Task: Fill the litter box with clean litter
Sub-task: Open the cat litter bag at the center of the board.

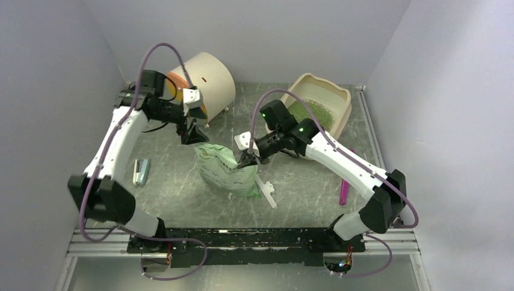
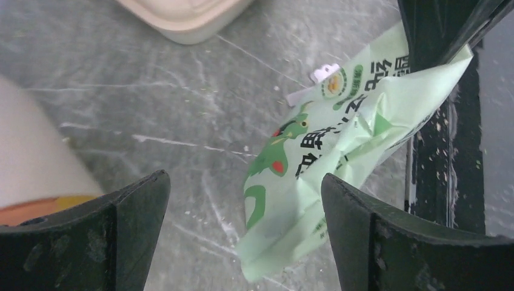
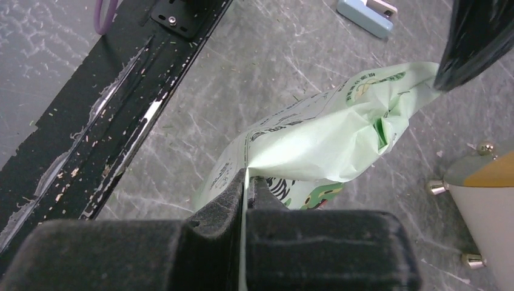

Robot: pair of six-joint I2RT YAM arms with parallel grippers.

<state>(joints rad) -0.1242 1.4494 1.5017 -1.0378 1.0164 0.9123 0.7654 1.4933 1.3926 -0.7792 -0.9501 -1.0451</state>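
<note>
Litter box [image 1: 337,97] sits back right on the counter [image 1: 170,194], thin litter [image 1: 318,111] bed inside. Right jaws pinch the bag [image 1: 224,173] edge mid-counter; left jaws hang spread over its far corner, which they likely must grip before pouring

A light-green printed bag [image 1: 227,173] sits on the table [image 1: 170,188], cream drum [image 1: 215,76] behind, magenta scoop [image 1: 343,193] rightward.

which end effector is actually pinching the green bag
The right end effector, shut on the edge of the green bag. The left end effector is wide open, gripping nothing.
</note>
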